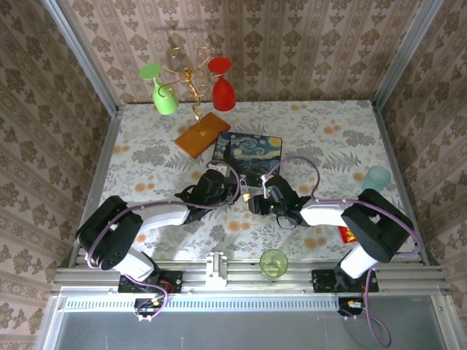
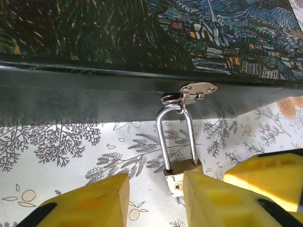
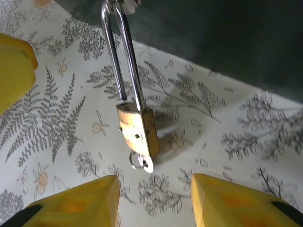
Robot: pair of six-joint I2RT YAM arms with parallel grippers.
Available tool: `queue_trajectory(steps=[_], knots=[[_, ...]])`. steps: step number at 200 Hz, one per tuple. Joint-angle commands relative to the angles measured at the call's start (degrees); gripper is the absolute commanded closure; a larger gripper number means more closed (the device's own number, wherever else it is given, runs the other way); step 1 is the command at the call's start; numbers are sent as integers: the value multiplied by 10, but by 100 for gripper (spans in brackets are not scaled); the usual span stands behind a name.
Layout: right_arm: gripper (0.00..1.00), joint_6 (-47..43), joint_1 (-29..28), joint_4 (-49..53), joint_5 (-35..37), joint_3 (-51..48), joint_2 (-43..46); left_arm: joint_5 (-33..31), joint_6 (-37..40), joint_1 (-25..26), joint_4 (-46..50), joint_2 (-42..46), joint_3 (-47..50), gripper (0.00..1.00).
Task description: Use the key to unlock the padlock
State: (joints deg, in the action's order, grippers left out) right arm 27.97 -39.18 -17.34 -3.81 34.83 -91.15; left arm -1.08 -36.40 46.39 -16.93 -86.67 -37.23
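The small brass padlock point(image 2: 182, 176) hangs by its silver shackle point(image 2: 163, 137) from the hasp point(image 2: 196, 89) on the front of the dark starry-night box point(image 1: 248, 152). The key point(image 3: 147, 164) sticks out of the padlock's point(image 3: 137, 133) underside with a small ring on it. My left gripper point(image 2: 156, 203) is partly shut; the padlock body lies between its fingers, against the right finger point(image 2: 218, 198). My right gripper point(image 3: 154, 198) is open just short of the key, touching nothing. In the top view both grippers point(image 1: 232, 191) point(image 1: 255, 200) meet at the box's front edge.
A green cup point(image 1: 273, 262) stands near the front rail. Behind the box, a wooden-based wire stand point(image 1: 202, 135) holds a green and a red glass. A teal cup point(image 1: 378, 177) and a red package point(image 1: 349, 235) sit at the right.
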Motion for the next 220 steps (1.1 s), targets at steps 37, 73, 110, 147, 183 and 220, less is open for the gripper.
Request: queue_trajectory(steps=[37,73,110,147,183,220], knots=[[54,-66,-4,-13,8,46,-58,19,-14,-8,-38,-13,19,66],[59,-83,-5,-6,13,60,-78,26,-23,-16,-59,-17,32,66],[58,-83,-13,-37,3,60,-89,33,-26,-24,-74,-24,41,66],[68,-119,-57,44,134,97,-105,36,-31,-28,-86,-25,52,66],[79,-120,-97,86,278,98,-95,40,-37,-28,-101,-30,56,66],[82,-125,-134,150,390,130,-93,47,-40,-28,-112,-40,55,66]])
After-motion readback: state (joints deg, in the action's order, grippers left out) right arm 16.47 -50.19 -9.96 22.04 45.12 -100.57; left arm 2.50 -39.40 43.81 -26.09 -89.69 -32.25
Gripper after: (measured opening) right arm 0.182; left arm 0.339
